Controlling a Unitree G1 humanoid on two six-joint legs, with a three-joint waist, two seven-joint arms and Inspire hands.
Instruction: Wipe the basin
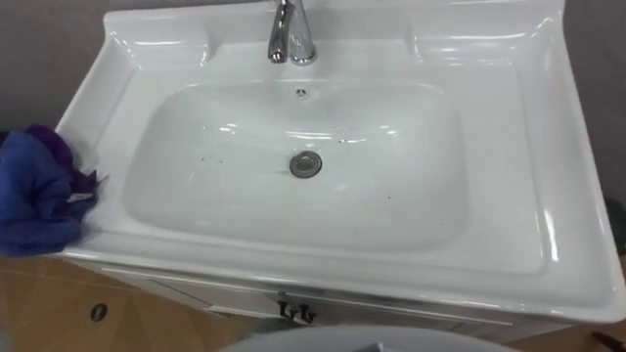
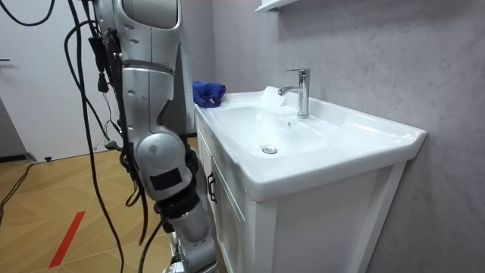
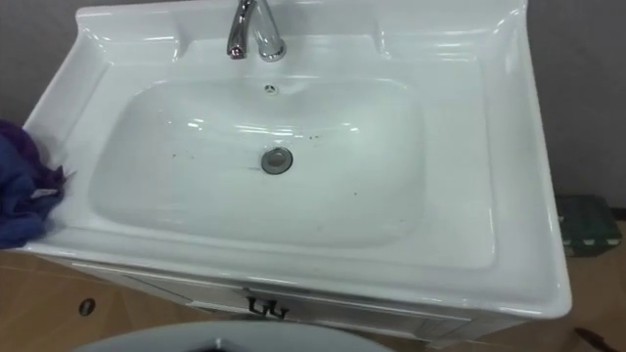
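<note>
A white ceramic basin fills the view, with a metal drain in its middle and small dark specks scattered over the bowl. A chrome tap stands at the back rim. A crumpled blue and purple cloth lies on the basin's left edge, hanging partly past it; it shows as blue cloth at the far end in the room view. The robot stands close in front of the basin cabinet.
The basin sits on a white cabinet with a dark door handle against a grey wall. Wooden floor spreads to the robot's left. A dark green object lies on the floor at the right.
</note>
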